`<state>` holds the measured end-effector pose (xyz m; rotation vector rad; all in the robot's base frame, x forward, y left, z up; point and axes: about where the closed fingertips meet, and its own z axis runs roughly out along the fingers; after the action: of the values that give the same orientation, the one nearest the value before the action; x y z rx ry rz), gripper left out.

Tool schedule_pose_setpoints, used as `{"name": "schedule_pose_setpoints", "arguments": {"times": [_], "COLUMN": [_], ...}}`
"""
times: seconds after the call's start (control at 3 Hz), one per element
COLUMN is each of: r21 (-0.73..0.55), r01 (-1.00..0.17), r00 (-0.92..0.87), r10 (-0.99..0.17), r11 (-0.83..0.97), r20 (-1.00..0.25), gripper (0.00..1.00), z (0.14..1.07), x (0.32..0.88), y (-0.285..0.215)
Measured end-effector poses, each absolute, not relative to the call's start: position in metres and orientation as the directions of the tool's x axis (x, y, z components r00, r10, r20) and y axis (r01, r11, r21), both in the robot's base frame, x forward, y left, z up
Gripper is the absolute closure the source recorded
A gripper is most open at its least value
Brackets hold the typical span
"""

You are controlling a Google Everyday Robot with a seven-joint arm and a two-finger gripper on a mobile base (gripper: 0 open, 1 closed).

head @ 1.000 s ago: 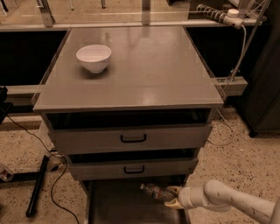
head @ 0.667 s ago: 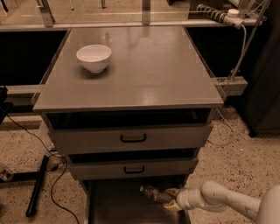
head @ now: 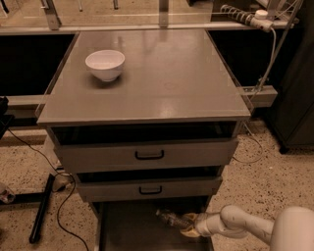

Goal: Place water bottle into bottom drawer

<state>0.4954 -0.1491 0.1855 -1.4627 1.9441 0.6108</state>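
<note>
Yellowish fingers [head: 190, 232] on your gripper [head: 186, 225] are clenched on the right-hand end of the water bottle [head: 170, 218]. The bottle lies roughly level and its free end points left. The gripper sits low at the frame's bottom edge, inside the outline of the bottom drawer [head: 128, 228], toward its right side. The white arm [head: 245, 226] comes in from the lower right corner.

Bottle position: over the drawer's grey floor, close below the front of the middle drawer [head: 147, 188]. You cannot tell from this view whether the bottle touches the floor or hangs just above it.

Containers, working outward:
- Bottom drawer: pulled out toward the camera. Its floor is flat and dark, and the only things seen in it are the bottle and the gripper.
- Middle drawer: black handle, and a dark gap above its front. What is inside is hidden.
- Top drawer [head: 147, 154]: black handle, and a wider dark gap under the tabletop [head: 162, 83]. Its inside is also hidden.
- White bowl [head: 105, 64]: upright on the tabletop near the back left corner, well apart from the gripper. Its inner wall shows plain white.

Surroundings: speckled floor [head: 265, 181]. A black bar [head: 41, 208] and cables lie to the left of the cabinet. A power strip [head: 245, 12] sits at the upper right.
</note>
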Motion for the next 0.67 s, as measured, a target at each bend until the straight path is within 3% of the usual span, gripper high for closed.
{"name": "schedule_pose_setpoints", "arguments": {"times": [0.67], "r21": [0.006], "r01": [-0.957], "r00": [-0.205], "r10": [-0.661], "r11": [0.290], "r20": [-0.722], "gripper": [1.00], "z": [0.150], "x": [0.495], "y": [-0.123]}}
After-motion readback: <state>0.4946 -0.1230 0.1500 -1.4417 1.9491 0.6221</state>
